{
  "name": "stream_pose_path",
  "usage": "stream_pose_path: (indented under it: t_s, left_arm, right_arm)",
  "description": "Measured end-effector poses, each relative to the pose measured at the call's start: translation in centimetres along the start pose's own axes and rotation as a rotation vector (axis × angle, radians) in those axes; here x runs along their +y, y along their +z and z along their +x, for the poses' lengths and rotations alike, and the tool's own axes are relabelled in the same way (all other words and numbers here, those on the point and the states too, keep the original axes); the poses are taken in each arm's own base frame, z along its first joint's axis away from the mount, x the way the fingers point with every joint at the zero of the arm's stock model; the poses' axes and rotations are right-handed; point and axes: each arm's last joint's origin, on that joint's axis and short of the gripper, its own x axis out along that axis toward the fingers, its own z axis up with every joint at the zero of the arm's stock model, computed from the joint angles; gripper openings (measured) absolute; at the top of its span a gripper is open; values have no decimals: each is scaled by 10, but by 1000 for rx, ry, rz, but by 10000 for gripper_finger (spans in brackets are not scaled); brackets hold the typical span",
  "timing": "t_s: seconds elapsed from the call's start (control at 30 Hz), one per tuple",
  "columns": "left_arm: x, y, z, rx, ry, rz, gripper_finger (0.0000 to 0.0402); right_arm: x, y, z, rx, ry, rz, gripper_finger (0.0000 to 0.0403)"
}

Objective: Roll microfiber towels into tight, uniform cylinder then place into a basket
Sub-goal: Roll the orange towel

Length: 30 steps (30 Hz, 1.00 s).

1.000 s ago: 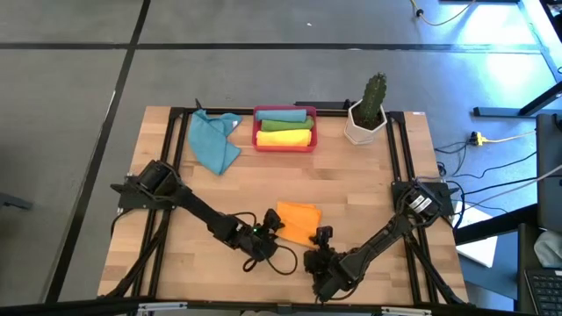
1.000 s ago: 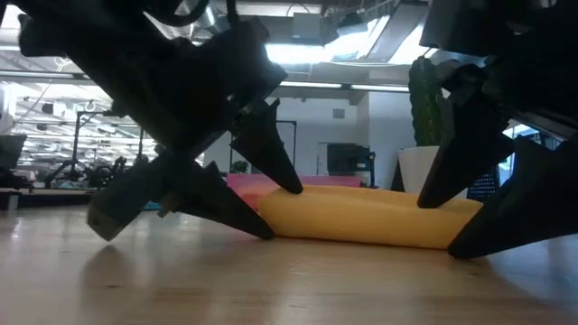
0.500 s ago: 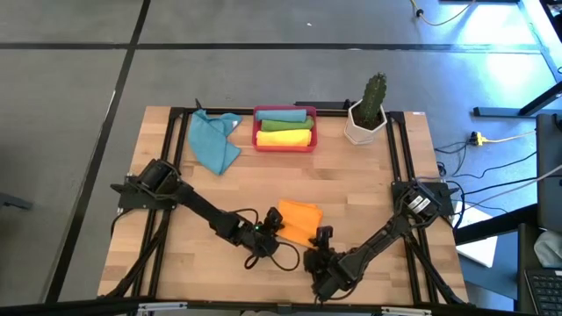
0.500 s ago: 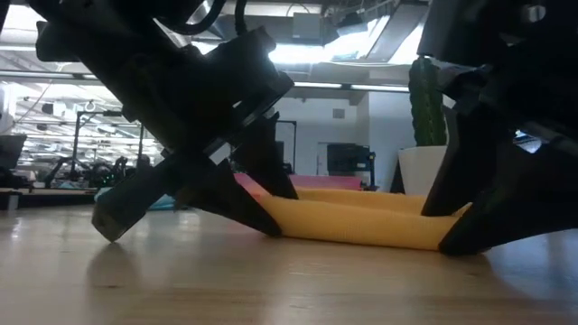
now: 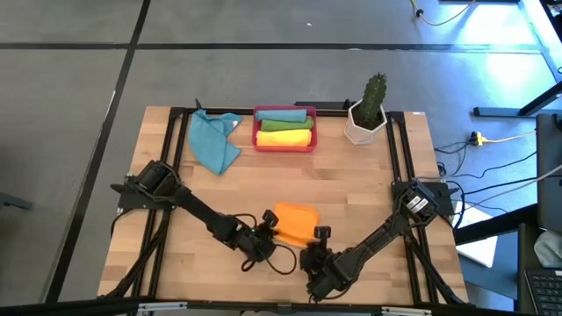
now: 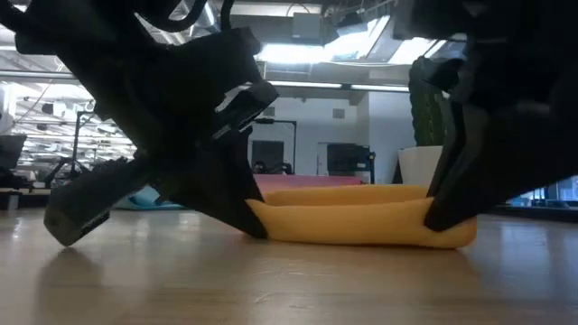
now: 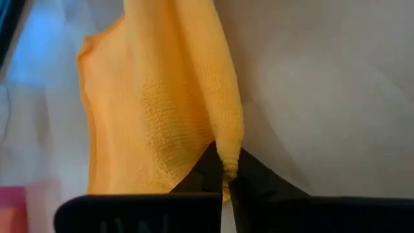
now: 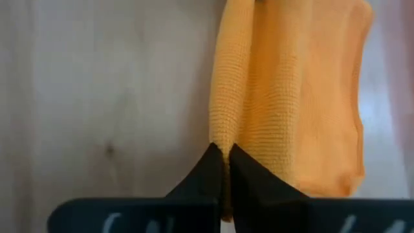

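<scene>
Left end effector (image 5: pixel 266 233) and right end effector (image 5: pixel 318 237) each pinch the near edge of the orange towel (image 5: pixel 295 223), its long axis crosswise between them.

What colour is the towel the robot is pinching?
Orange towel, seen best in the right wrist view.

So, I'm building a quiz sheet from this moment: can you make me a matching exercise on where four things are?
Things:
1. orange towel
2. teal towel
3. basket
4. cactus pot

Places:
A. far right of the table
B. loose, left of the basket
C. pinched by both claws
D. holds rolled green and yellow towels

Pairs: 1-C, 2-B, 3-D, 4-A
</scene>
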Motion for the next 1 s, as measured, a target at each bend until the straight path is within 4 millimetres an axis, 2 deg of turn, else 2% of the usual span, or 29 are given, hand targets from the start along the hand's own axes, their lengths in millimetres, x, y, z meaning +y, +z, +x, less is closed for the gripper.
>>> stream_pose_path:
  t_s: [0.17, 0.3, 0.43, 0.57, 0.77, 0.87, 1.0]
  left_arm:
    - [1, 3, -12, -39, -95, -22, 1]
    - [8, 7, -26, -92, -235, -90, 0]
    - [16, 7, -34, -124, -351, -147, 0]
    - [17, 1, -34, -132, -422, -179, 0]
    - [16, -8, -36, -166, -491, -225, 0]
    - [19, -13, -36, -176, -499, -252, 0]
    - [30, -25, -35, -192, -538, -303, 0]
  right_arm:
    - [-3, 12, -11, 4, 99, 83, 8]
    - [-12, 14, -9, 31, 207, 183, 8]
    - [-19, 14, -9, -50, 377, 236, 8]
    - [-29, 10, -11, -183, 561, 306, 8]
    - [-51, -10, 9, -252, 698, 507, 8]
    - [-57, -22, 24, -240, 712, 583, 7]
    - [-63, -32, 32, -275, 745, 651, 7]
